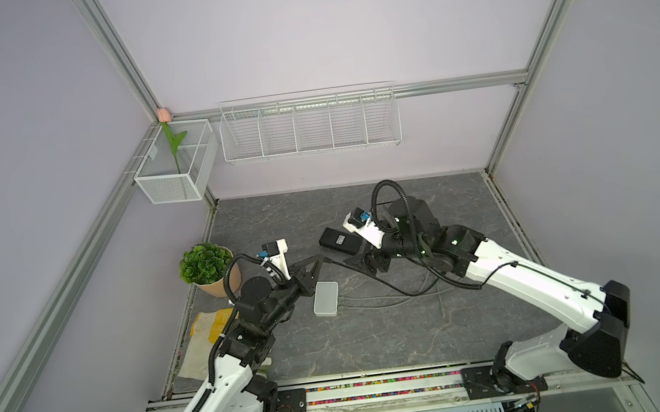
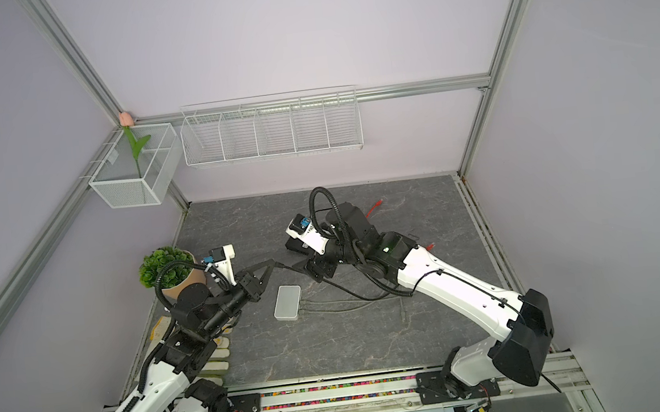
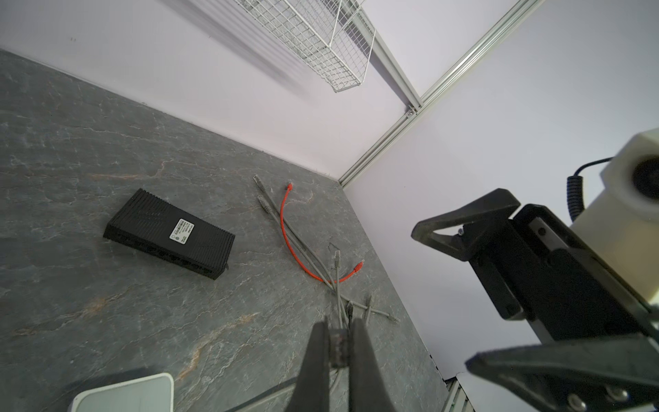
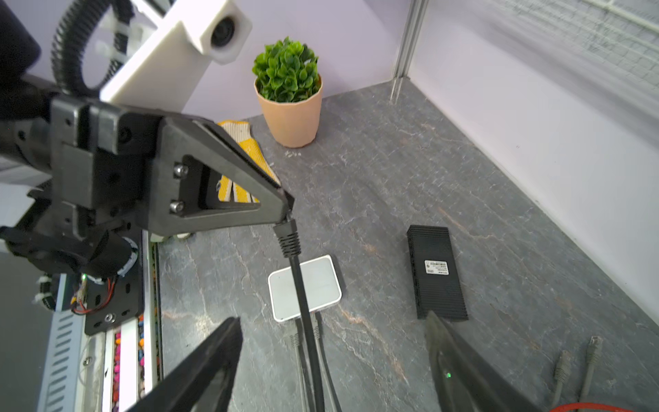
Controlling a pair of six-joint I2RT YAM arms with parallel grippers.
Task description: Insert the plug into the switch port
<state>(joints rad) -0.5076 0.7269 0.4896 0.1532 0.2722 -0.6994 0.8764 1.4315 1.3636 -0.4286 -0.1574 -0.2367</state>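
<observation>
I have the left gripper (image 1: 318, 262) clamped on the plug (image 4: 287, 235), with both fingers (image 3: 360, 356) pressed tight against its dark body, so the plug hangs off the tabletop (image 1: 376, 344) left of centre. It sits just beyond the far edge of the white box (image 1: 326, 298). From my right wrist view the black cable (image 4: 303, 303) drops from the plug's ribbed collar, crosses over the white box and runs on between the fingers of the right gripper (image 4: 331, 317). Those fingers stand wide apart and the cable touches neither of them. The right gripper hovers just right of the plug, high over the table. The black ribbed box (image 1: 338, 241) lies label side up at the far middle, just beyond the right gripper and apart from the plug. I see what look like openings along one long side in the left wrist view, but they are too small to make out. Two grey cables (image 1: 371, 301) are seated in the right edge of the white box, and I cannot tell which of the two boxes is the switch. On the far right lie a red cable (image 3: 285, 221) and loose grey patch cables (image 3: 265, 199). The potted plant (image 1: 207, 264) stands at the left edge, with a yellow and white glove (image 1: 207, 324) lying nearer, partly under my left arm.
</observation>
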